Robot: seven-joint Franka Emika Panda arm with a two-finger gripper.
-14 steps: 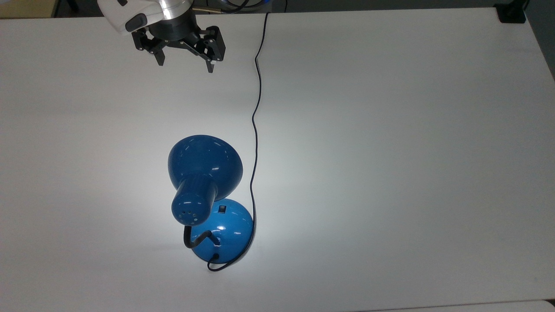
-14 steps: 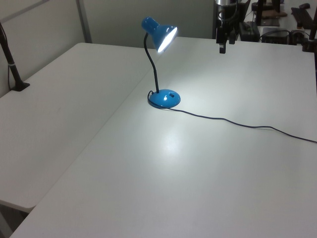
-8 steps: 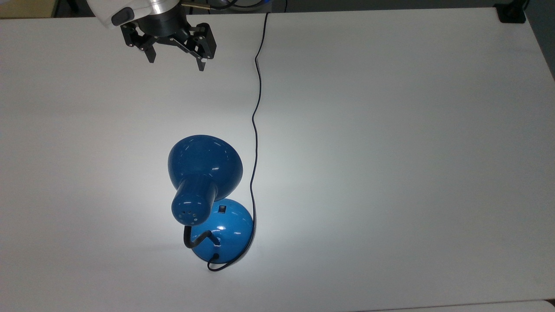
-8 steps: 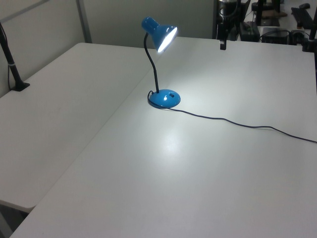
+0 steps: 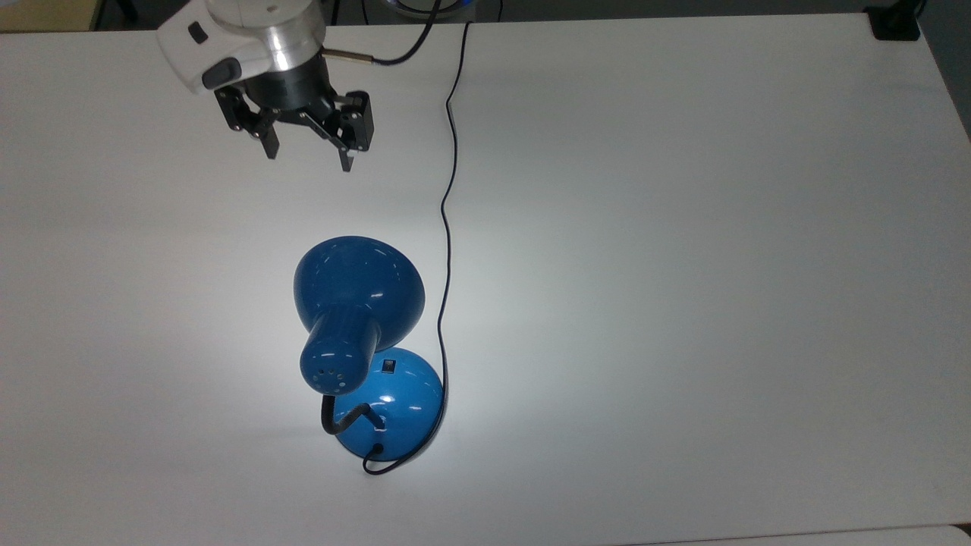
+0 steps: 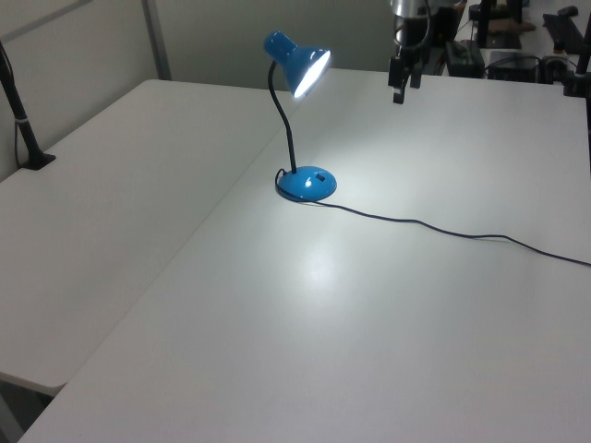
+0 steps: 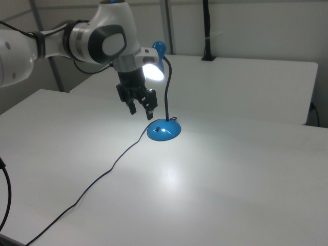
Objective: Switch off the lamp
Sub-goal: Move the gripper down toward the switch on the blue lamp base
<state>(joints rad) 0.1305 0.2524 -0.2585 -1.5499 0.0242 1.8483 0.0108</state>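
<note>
With my gripper (image 5: 307, 155) spread and empty at the top view's upper left, I'd press the small switch (image 5: 388, 367) on the glossy lamp (image 5: 364, 318) lower centre; its light base may skid.

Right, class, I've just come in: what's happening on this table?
A robot arm is working on a blue lamp standing on a white table. The lamp is lit, its shade throwing a bright patch on the tabletop. The open, empty hand hovers in the air apart from the lamp. The switch on the base is untouched.
</note>
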